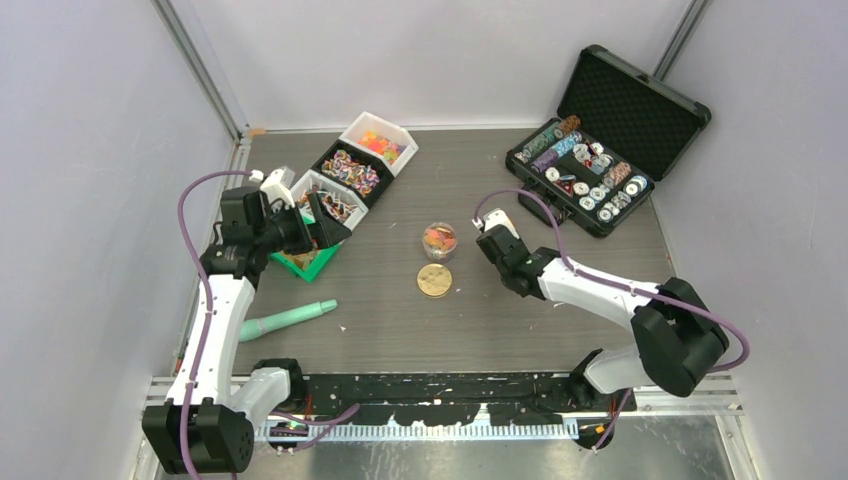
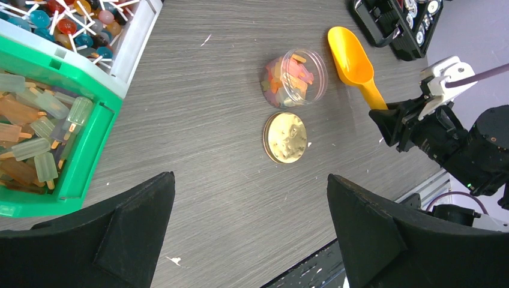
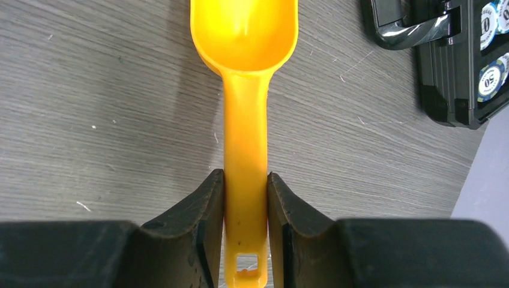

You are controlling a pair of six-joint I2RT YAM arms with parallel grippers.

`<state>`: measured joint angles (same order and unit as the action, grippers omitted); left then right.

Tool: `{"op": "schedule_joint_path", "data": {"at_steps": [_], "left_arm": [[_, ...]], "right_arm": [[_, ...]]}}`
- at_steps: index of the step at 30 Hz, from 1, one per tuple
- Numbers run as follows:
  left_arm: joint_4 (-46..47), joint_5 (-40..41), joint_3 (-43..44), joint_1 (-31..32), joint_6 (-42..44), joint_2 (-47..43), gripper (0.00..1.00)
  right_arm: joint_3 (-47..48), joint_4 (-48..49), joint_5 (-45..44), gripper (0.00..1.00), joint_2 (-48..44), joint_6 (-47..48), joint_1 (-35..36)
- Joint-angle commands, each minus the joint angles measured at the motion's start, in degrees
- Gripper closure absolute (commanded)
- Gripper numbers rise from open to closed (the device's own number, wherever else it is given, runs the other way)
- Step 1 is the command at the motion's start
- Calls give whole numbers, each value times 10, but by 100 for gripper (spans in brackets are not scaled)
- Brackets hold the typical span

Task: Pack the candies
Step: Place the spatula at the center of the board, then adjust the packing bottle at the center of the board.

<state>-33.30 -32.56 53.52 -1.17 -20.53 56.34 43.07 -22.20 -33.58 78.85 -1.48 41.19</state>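
Note:
The candies lie in bins at the back left: orange-yellow ones in a white bin [image 1: 378, 144], striped ones in a black bin [image 1: 350, 170]. A small clear jar [image 1: 439, 240] in the middle of the table holds some candies [image 2: 293, 73]. A flat gold disc [image 2: 285, 137] lies just in front of it. My right gripper [image 3: 246, 180] is shut on the handle of an empty orange scoop [image 3: 244, 36], low over the table right of the jar; it also shows in the top view [image 1: 492, 240]. My left gripper [image 2: 249, 240] is wide open and empty, beside the green bin [image 1: 305, 262].
The green bin [image 2: 78, 156] holds popsicle-shaped sweets and a white bin [image 2: 129, 51] holds lollipops. A teal pen-like tool [image 1: 285, 320] lies at the front left. An open black case of poker chips [image 1: 585, 175] stands at the back right.

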Motion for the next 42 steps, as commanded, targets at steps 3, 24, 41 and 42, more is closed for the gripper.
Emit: {"op": "schedule_joint_path", "data": {"at_steps": [3, 24, 41, 42], "left_arm": [[7, -2, 2, 7, 5, -2, 0], [8, 18, -5, 7, 8, -18, 0], [6, 20, -3, 7, 8, -14, 0], [8, 19, -4, 7, 8, -14, 0]], "right_arm": [[24, 8, 12, 63, 10, -5, -17], [265, 43, 129, 54, 141, -165, -17], [306, 44, 205, 99, 228, -205, -43], [304, 44, 216, 99, 219, -206, -43]]}}
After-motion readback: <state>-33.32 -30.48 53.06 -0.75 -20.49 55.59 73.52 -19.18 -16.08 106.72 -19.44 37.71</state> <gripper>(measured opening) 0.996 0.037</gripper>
